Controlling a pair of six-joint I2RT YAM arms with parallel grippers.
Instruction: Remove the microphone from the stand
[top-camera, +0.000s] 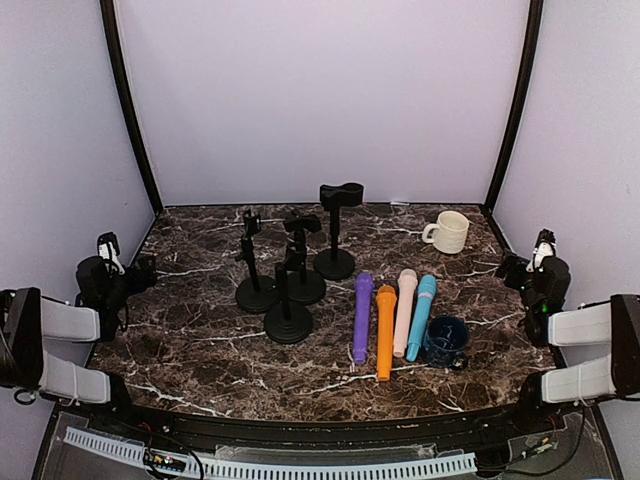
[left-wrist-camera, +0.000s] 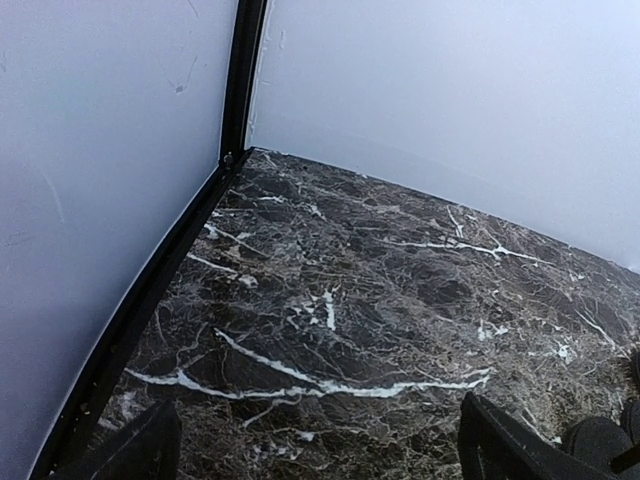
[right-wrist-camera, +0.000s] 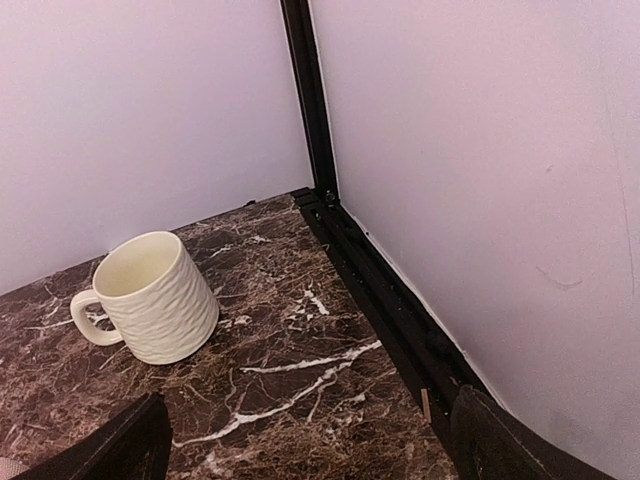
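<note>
Four black microphone stands stand grouped left of the table's centre; the tallest is at the back. I see no microphone in any of their clips. Four microphones lie side by side on the marble: purple, orange, pink and teal. My left gripper is open and empty at the far left edge, well apart from the stands; it also shows in the left wrist view. My right gripper is open and empty at the far right edge, and shows in the right wrist view.
A cream mug stands at the back right, and shows in the right wrist view. A dark blue mug sits beside the teal microphone. Black frame posts and lilac walls close in the table on three sides. A dark round stand base shows at the left wrist view's lower right.
</note>
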